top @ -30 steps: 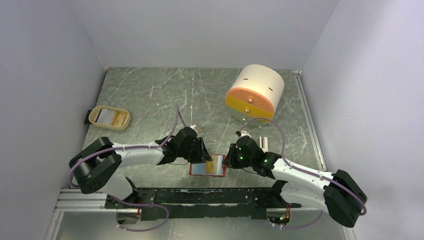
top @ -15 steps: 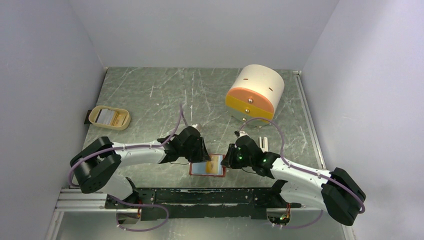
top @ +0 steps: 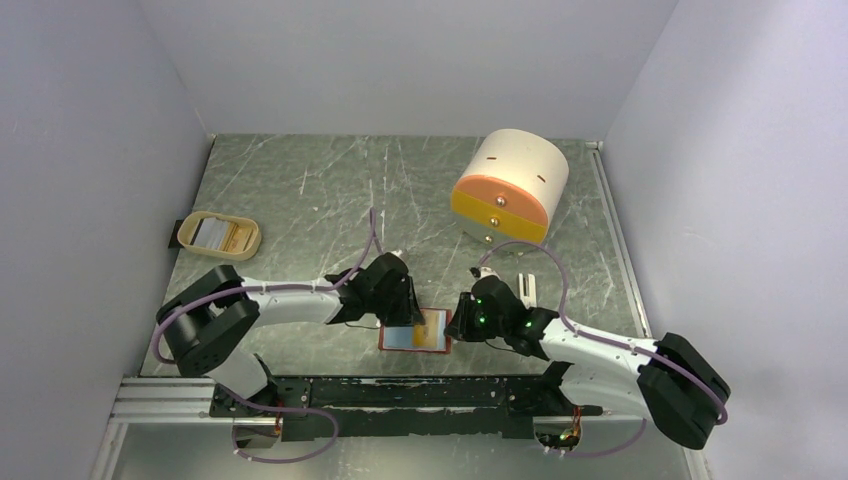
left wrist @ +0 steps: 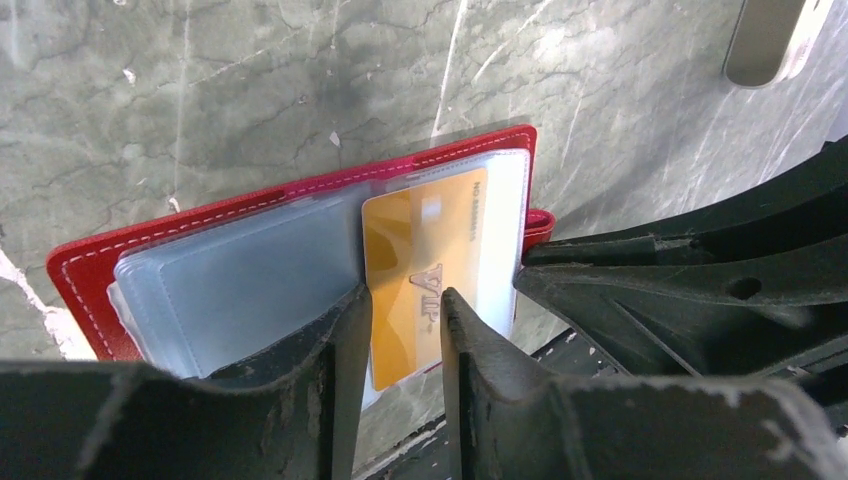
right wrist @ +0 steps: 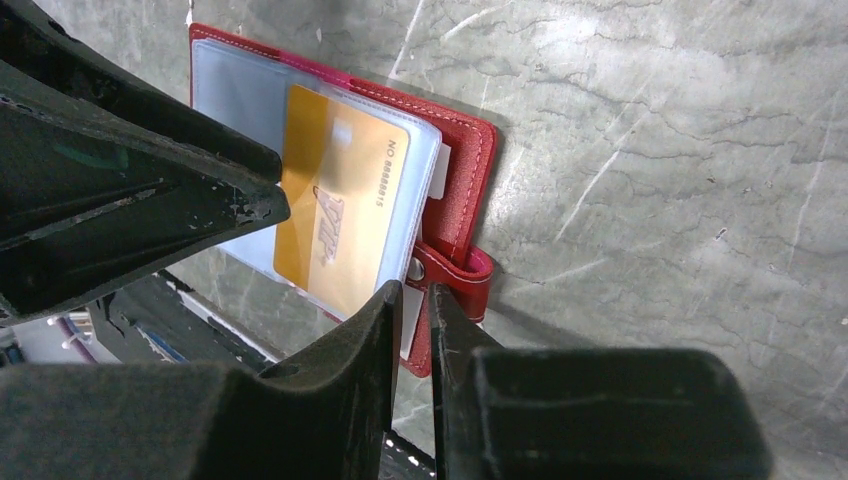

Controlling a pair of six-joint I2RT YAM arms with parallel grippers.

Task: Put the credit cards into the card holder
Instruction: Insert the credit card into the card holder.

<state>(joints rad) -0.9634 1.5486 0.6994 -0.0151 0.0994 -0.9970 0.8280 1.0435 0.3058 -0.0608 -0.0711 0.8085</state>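
Wallet, red, open flat at the near edge of the table between both grippers; place unchanged. Gold card lies over its right sleeve. Left gripper: has edged downward, jaws narrow astride the card, grip uncertain. Right gripper: nearly closed, pinching the wallet's pale edge beside the snap tab.

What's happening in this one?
Both arms work on the open red card holder at the table's near edge. The left gripper has its fingers slightly apart over a gold card partly inside a clear pocket. The right gripper seems to pinch that pocket's edge by the snap tab. More cards lie in the beige tray at far left.
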